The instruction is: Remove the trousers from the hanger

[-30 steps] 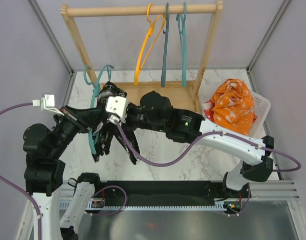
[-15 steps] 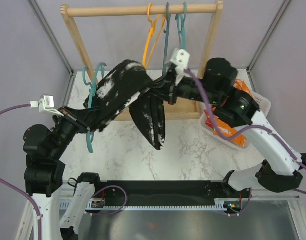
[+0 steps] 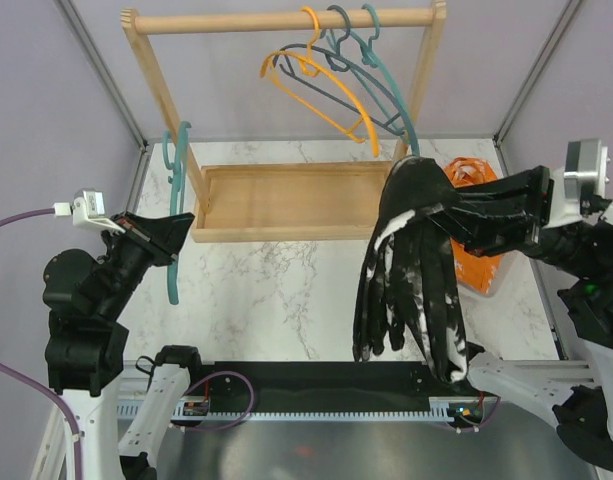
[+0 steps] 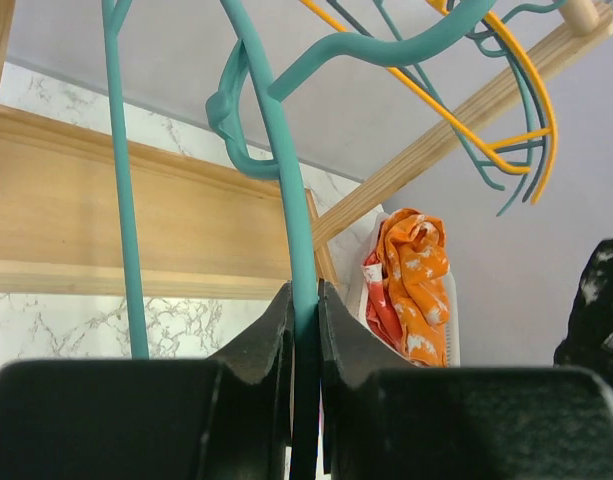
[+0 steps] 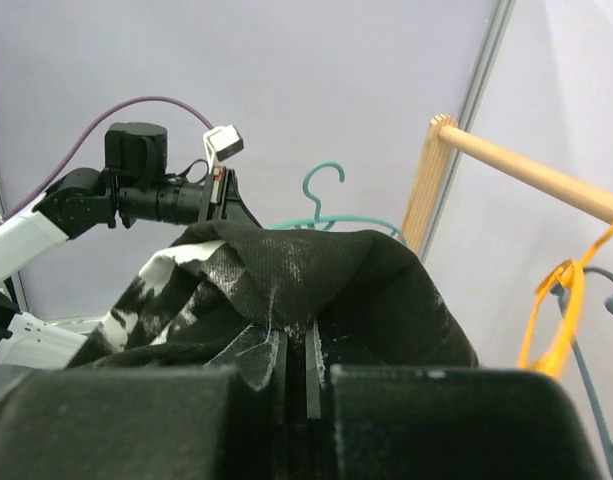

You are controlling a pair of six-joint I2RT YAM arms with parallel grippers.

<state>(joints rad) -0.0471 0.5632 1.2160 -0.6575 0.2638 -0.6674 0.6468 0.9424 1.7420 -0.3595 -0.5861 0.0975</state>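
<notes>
Now the black trousers point(image 3: 411, 270) hang limp and white-flecked at centre right of the top view, clear of the teal hanger point(image 3: 173, 215). Your right fingers point(image 5: 314, 380) are pinched tight on their fold, and your left fingers point(image 4: 274, 335) clamp the hanger. Next, I'd judge, carry them over the basket point(image 3: 526, 205) and let go.

Your right gripper point(image 5: 296, 350) pinched a fold of the black trousers point(image 5: 331, 275), the white-streaked cloth draped over its jaws. Beyond, your left arm point(image 5: 96, 200) reached in near a teal hanger point(image 5: 324, 188) and the wooden rack point(image 5: 426, 180), where an orange hanger point(image 5: 554, 305) hung.
</notes>
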